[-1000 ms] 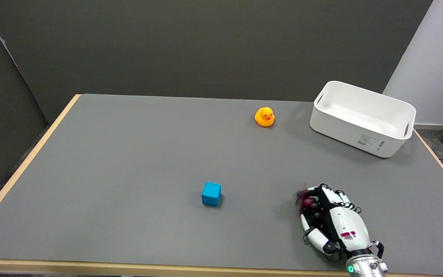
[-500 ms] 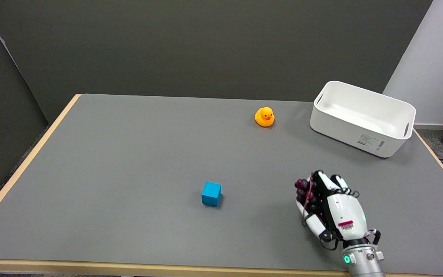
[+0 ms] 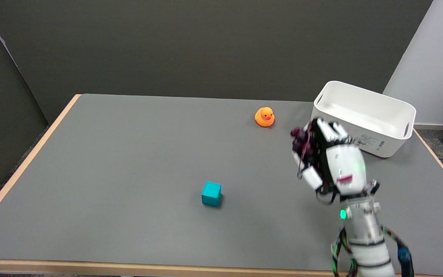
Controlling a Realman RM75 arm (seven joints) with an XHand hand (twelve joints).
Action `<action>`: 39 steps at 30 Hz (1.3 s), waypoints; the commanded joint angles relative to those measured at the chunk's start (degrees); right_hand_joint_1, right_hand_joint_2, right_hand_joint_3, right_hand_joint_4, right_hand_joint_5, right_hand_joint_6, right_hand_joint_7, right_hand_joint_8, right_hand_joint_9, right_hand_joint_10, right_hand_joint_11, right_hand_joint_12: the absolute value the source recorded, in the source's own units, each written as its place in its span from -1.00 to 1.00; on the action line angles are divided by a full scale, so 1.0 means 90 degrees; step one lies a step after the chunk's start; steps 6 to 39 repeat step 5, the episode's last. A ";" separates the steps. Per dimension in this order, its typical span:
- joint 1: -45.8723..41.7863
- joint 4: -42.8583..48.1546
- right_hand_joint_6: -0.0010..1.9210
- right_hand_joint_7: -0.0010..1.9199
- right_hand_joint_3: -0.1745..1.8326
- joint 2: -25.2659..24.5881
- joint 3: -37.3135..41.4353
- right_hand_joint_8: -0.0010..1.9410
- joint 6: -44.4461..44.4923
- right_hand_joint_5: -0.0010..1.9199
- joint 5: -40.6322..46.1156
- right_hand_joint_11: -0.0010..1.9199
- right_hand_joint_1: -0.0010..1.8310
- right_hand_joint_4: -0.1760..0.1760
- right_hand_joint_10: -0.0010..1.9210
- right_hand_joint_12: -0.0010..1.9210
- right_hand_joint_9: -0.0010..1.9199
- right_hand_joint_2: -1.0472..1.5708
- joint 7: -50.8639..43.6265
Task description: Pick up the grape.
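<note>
Lift step looks done; next move, by my guess, only needs a steady hold, no squeeze that crushes the fruit. Right hand [image 3: 331, 161] raised above the desk [image 3: 129, 154], fingers [image 3: 309, 177] curled tight round the grape [image 3: 302, 144], a dark bunch poking out at the hand's left. Blue cube [image 3: 211, 193] on desk, left. Farther: duck [image 3: 264, 116], white bin [image 3: 363, 115].

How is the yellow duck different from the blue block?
The duck is orange-yellow and rounded, with a small beak; the block is blue with flat sides and square corners. The duck sits farther back on the table, near the white bin; the block sits closer to the front, toward the middle. Both are small toys resting on the table, untouched by the hand.
</note>
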 commanded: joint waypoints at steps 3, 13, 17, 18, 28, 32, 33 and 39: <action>0.1334 0.0689 0.90 -0.53 -0.61 0.0908 0.3874 0.96 -0.4514 -0.59 0.2513 -0.62 0.14 -1.00 1.00 1.00 -0.27 0.84 -0.1050; 0.1572 0.0399 0.90 -0.53 -0.61 0.0969 0.3981 0.95 -0.4759 -0.59 0.2776 -0.63 0.14 -1.00 1.00 1.00 -0.27 0.84 -0.1345; 0.1572 0.0399 0.90 -0.53 -0.61 0.0969 0.3981 0.95 -0.4759 -0.59 0.2776 -0.63 0.14 -1.00 1.00 1.00 -0.27 0.84 -0.1345; 0.1572 0.0399 0.90 -0.53 -0.61 0.0969 0.3981 0.95 -0.4759 -0.59 0.2776 -0.63 0.14 -1.00 1.00 1.00 -0.27 0.84 -0.1345; 0.1572 0.0399 0.90 -0.53 -0.61 0.0969 0.3981 0.95 -0.4759 -0.59 0.2776 -0.63 0.14 -1.00 1.00 1.00 -0.27 0.84 -0.1345; 0.1572 0.0399 0.90 -0.53 -0.61 0.0969 0.3981 0.95 -0.4759 -0.59 0.2776 -0.63 0.14 -1.00 1.00 1.00 -0.27 0.84 -0.1345; 0.1572 0.0399 0.90 -0.53 -0.61 0.0969 0.3981 0.95 -0.4759 -0.59 0.2776 -0.63 0.14 -1.00 1.00 1.00 -0.27 0.84 -0.1345; 0.1572 0.0399 0.90 -0.53 -0.61 0.0969 0.3981 0.95 -0.4759 -0.59 0.2776 -0.63 0.14 -1.00 1.00 1.00 -0.27 0.84 -0.1345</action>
